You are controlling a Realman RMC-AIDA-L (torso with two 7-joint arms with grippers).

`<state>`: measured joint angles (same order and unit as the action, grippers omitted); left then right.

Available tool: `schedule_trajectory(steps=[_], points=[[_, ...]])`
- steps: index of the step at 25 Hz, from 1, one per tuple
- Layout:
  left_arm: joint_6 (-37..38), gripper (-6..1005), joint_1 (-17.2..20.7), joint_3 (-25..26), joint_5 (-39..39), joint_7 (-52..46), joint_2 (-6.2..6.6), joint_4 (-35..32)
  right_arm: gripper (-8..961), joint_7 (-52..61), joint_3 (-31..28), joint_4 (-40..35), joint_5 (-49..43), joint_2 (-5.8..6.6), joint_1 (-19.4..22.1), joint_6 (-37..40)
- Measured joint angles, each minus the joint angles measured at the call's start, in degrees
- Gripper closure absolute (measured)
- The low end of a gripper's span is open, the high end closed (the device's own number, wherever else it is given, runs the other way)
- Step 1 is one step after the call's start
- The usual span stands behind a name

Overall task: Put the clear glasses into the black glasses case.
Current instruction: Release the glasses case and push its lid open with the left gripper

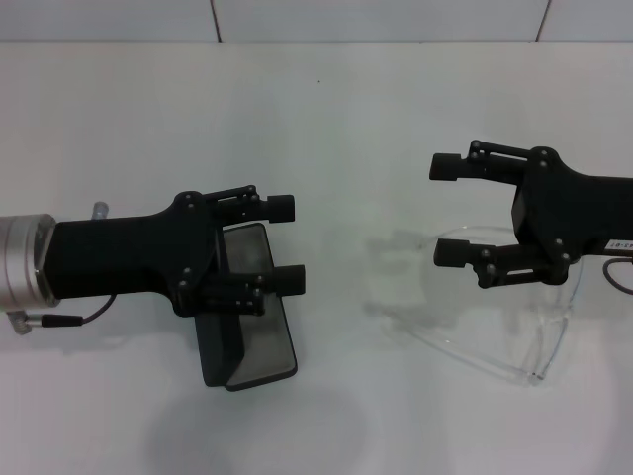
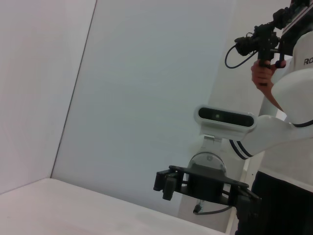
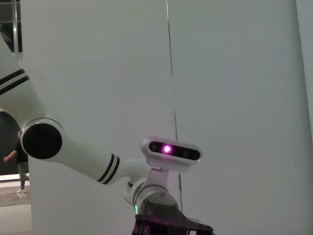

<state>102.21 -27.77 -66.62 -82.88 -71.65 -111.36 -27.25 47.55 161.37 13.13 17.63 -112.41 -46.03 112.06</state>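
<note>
The black glasses case (image 1: 259,332) lies on the white table at the left, its long side running away from me, with a grey inner surface showing. My left gripper (image 1: 289,244) hovers open over the case's far end and hides part of it. The clear glasses (image 1: 514,341) rest on the table at the right, transparent and faint against the white. Above their far side my right gripper (image 1: 444,210) is open, with nothing between its fingers. Neither wrist view shows the case or the glasses.
The white table (image 1: 326,129) runs back to a white wall. The left wrist view looks across at the right arm and, behind it, a person's hand (image 2: 263,77) holding a camera rig.
</note>
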Motion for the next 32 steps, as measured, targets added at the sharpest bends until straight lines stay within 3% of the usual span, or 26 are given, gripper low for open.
schedule_trajectory(steps=[15, 19, 23, 28, 32], points=[[-0.26, 144, -0.07, 0.00, 0.02, 0.08, 0.00, 0.00, 111, -0.51, 0.00, 0.06, 0.15, 0.00, -0.21, -0.13], [-2.89, 148, -0.04, 0.31, 0.21, -1.40, -0.06, -0.06, 111, -0.63, 0.00, 0.05, 2.52, -0.01, 0.32, -3.27], [-8.03, 152, -0.49, 1.07, -0.30, -12.17, -0.04, -3.07, 112, -0.68, 0.00, 0.09, 8.36, -0.02, 2.29, -8.85], [-15.58, 157, -0.12, 1.33, -4.01, -33.53, 0.14, -16.02, 112, -1.12, 0.00, 0.49, 17.61, 1.02, 6.26, -13.38], [-20.76, 161, 0.01, 2.18, -13.54, -52.41, -0.90, -26.66, 112, -1.28, -0.01, 2.10, 21.04, 1.45, 8.62, -13.62]])
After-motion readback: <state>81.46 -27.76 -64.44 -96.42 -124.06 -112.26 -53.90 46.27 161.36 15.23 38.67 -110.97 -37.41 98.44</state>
